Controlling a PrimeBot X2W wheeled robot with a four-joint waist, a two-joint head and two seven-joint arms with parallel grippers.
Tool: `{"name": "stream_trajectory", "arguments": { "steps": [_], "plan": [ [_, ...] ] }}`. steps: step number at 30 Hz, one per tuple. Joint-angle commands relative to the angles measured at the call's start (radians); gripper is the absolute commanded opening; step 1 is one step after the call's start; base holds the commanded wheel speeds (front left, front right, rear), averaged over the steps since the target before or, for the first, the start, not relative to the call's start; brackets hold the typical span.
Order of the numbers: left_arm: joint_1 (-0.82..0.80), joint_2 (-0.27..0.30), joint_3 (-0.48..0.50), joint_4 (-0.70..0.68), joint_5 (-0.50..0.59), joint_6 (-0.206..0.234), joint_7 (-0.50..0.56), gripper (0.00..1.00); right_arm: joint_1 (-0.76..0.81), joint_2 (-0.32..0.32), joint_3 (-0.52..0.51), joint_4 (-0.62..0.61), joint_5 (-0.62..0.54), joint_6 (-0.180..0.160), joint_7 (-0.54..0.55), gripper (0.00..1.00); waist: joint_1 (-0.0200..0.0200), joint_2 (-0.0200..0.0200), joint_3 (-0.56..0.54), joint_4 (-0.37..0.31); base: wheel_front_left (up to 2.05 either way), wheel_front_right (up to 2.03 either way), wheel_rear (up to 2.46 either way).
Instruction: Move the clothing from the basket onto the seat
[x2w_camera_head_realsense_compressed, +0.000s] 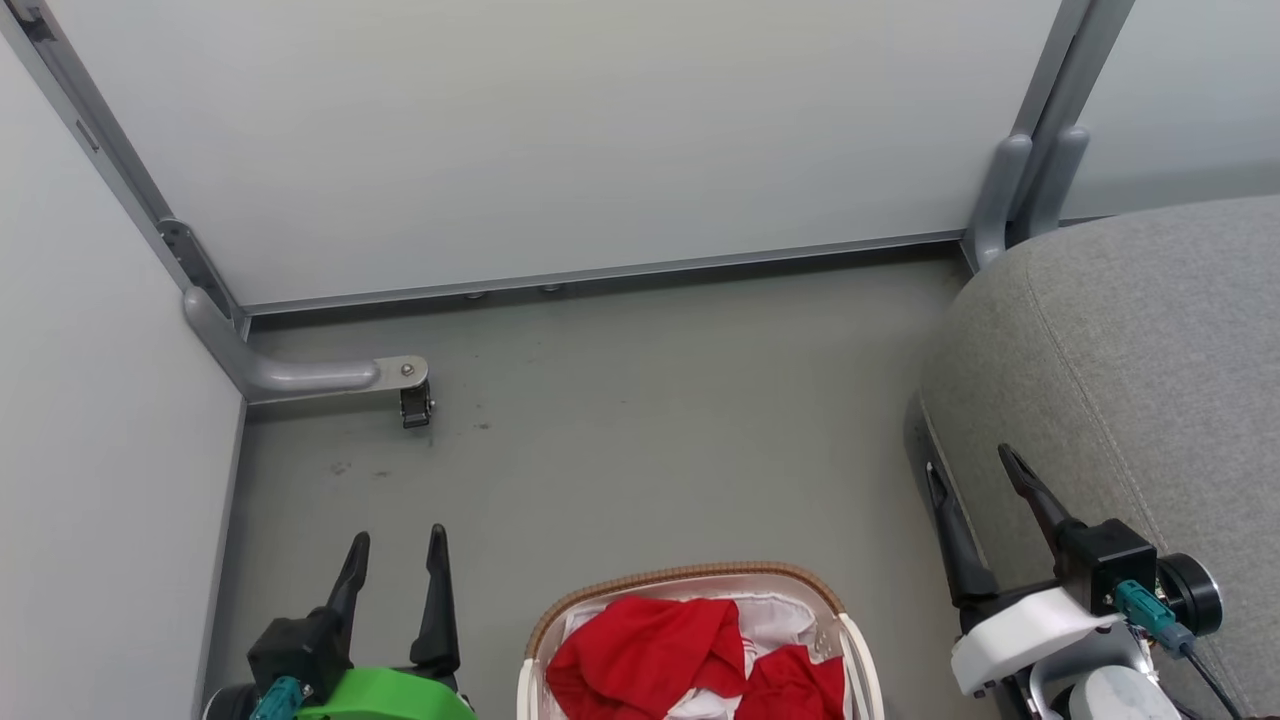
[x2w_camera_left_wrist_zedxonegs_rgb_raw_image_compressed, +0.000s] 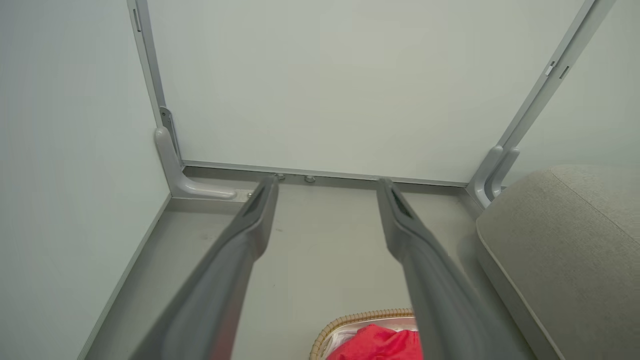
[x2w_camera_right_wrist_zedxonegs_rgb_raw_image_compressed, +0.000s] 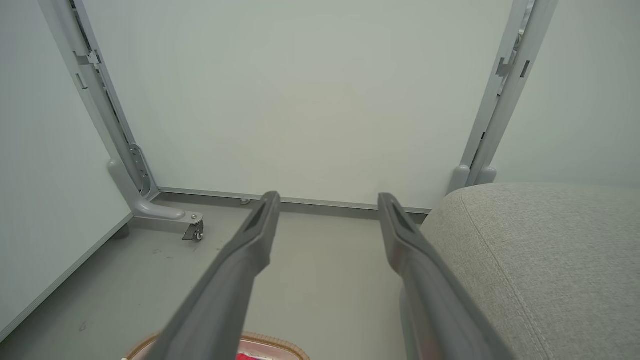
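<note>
Our left tool (x2w_camera_head_realsense_compressed: 398, 535) and right tool (x2w_camera_head_realsense_compressed: 968, 461) hang spread and empty either side of the basket (x2w_camera_head_realsense_compressed: 680, 574) holding the clothing (x2w_camera_head_realsense_compressed: 640, 650).

We face a corner of pale partition panels, a back panel (x2w_camera_head_realsense_compressed: 550, 140) ahead and a side panel (x2w_camera_head_realsense_compressed: 90, 480) at left, framed by grey metal posts (x2w_camera_head_realsense_compressed: 1065, 100). A rail (x2w_camera_head_realsense_compressed: 600, 272) runs along the back panel's base. A curved foot (x2w_camera_head_realsense_compressed: 300, 376) reaches over the floor (x2w_camera_head_realsense_compressed: 650, 420) and ends in a small caster (x2w_camera_head_realsense_compressed: 415, 405). The floor is dull grey, with faint dark scuffs (x2w_camera_head_realsense_compressed: 340, 467) near the caster. The light is soft and even.
</note>
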Motion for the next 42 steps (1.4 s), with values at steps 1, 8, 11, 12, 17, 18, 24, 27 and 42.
{"name": "stream_trajectory", "arguments": {
  "steps": [1, 8, 11, 12, 17, 18, 24, 27, 42],
  "plan": [
    [-0.017, 0.006, -0.01, 0.002, 0.01, -0.008, -0.001, 1.0, -0.013, -0.006, -0.005, -0.007, -0.009, 0.0, -0.005, 1.0, 0.0, 0.0, 0.018, -0.003, 0.0, 0.0, 0.0],
    [-0.119, 0.005, -0.098, 0.031, 0.053, -0.035, -0.001, 1.0, -0.075, -0.005, -0.036, -0.04, -0.021, 0.0, -0.005, 1.0, 0.0, 0.0, 0.135, -0.018, 0.0, 0.0, 0.0],
    [-0.185, 0.005, -0.169, 0.071, 0.073, -0.05, 0.0, 1.0, -0.104, -0.005, -0.065, -0.06, -0.03, 0.0, -0.005, 1.0, 0.0, 0.0, 0.204, -0.021, 0.0, 0.0, 0.0],
    [-0.205, 0.006, -0.188, 0.082, 0.074, -0.054, 0.0, 1.0, -0.114, -0.006, -0.073, -0.064, -0.034, 0.0, -0.005, 1.0, 0.0, 0.0, 0.224, -0.024, 0.0, 0.0, 0.0],
    [-0.324, 0.006, -0.298, 0.165, 0.089, -0.064, 0.0, 1.0, -0.188, -0.005, -0.117, -0.095, -0.046, 0.0, -0.005, 1.0, 0.0, 0.0, 0.362, -0.047, 0.0, 0.0, 0.0],
    [-0.345, 0.006, -0.318, 0.183, 0.095, -0.067, 0.0, 1.0, -0.202, -0.005, -0.121, -0.099, -0.049, 0.0, -0.005, 1.0, 0.0, 0.0, 0.384, -0.052, 0.0, 0.0, 0.0],
    [-0.463, 0.006, -0.458, 0.341, 0.123, -0.078, 0.0, 1.0, -0.282, -0.005, -0.133, -0.128, -0.05, -0.001, -0.005, 1.0, 0.0, 0.0, 0.519, -0.1, 0.0, 0.0, 0.0],
    [-0.51, 0.006, -0.513, 0.414, 0.117, -0.079, 0.0, 1.0, -0.308, -0.005, -0.142, -0.14, -0.036, -0.001, -0.005, 1.0, 0.0, 0.0, 0.573, -0.125, 0.0, 0.0, 0.0],
    [-0.711, 0.007, -0.826, 0.704, 0.061, -0.081, 0.0, 1.0, -0.408, -0.004, -0.144, -0.17, 0.048, -0.001, -0.005, 1.0, 0.0, 0.0, 0.803, -0.202, 0.0, 0.0, 0.0]
  ]
}}
